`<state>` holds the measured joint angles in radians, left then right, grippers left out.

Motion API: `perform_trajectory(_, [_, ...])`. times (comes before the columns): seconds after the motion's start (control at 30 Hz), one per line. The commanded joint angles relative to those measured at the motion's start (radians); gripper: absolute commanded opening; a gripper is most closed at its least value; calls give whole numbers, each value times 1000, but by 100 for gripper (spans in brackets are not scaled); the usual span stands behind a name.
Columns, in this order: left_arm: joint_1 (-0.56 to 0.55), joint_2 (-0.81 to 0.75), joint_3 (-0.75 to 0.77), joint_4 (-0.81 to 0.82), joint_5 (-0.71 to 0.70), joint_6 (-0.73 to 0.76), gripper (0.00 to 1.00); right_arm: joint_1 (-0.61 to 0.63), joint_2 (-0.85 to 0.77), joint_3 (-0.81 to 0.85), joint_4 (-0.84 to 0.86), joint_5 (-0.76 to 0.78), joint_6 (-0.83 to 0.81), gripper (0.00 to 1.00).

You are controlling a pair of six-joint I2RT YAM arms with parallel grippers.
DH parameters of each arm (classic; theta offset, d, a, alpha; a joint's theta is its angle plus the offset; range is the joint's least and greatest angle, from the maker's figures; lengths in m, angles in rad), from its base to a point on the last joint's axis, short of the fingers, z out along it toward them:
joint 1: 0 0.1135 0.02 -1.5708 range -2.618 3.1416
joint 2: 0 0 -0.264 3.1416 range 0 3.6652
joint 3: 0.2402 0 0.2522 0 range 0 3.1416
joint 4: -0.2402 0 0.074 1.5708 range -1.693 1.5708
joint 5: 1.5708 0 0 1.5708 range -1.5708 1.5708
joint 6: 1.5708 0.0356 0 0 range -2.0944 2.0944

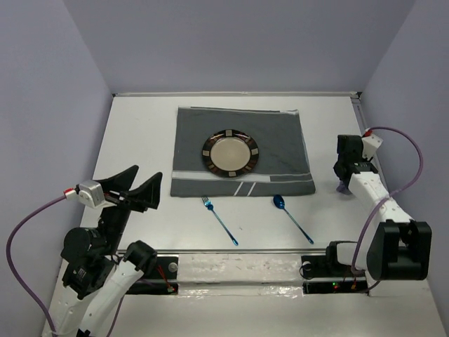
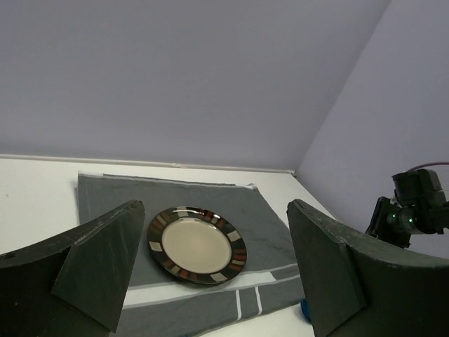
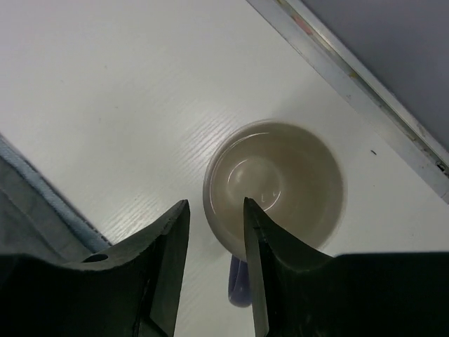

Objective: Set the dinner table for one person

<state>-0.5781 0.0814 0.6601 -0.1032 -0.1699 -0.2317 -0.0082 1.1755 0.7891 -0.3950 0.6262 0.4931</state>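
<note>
The white dinner table [image 1: 140,133] carries a dark grey striped placemat [image 1: 280,140] with a dark-rimmed beige plate [image 1: 231,152] on it. A blue fork [image 1: 219,220] and a blue spoon [image 1: 292,218] lie on the table in front of the placemat. My right gripper [image 1: 345,175] is at the right, straight above a cream cup [image 3: 280,175] with a purple handle [image 3: 238,284]. It is partly open [image 3: 215,202] and closing, and its jaws straddle the cup's near rim, one inside and one outside. My left gripper [image 1: 148,170] is open, empty and raised at the left, facing the plate [image 2: 196,243].
A metal rail [image 3: 365,91] edges the table just beyond the cup. The placemat's corner [image 3: 28,210] lies left of the cup. Purple-grey walls enclose the table on three sides. The right arm [image 2: 410,210] shows in the left wrist view.
</note>
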Motion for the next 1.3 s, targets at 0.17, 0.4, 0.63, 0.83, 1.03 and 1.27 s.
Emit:
perform_trajectory(0.17, [-20, -9, -1, 28, -8, 28, 94, -47, 104, 68, 79, -17, -19, 9])
perform_trajectory(0.4, [-22, 7, -1, 28, -19, 31, 94, 88, 13, 163, 105, 72, -154, 0])
perform_trajectory(0.63, [-12, 50, 3, 19, -28, 28, 97, 247, 288, 543, 180, -252, -416, 0])
perform_trajectory(0.83, [12, 63, 4, 11, -60, 25, 99, 258, 603, 861, 107, -398, -481, 0])
perform_trajectory(1.03, [17, 89, 4, 14, -62, 28, 99, 278, 798, 1113, 27, -438, -577, 0])
perform_trajectory(1.27, [34, 106, 4, 20, -60, 31, 99, 278, 947, 1263, -38, -419, -631, 0])
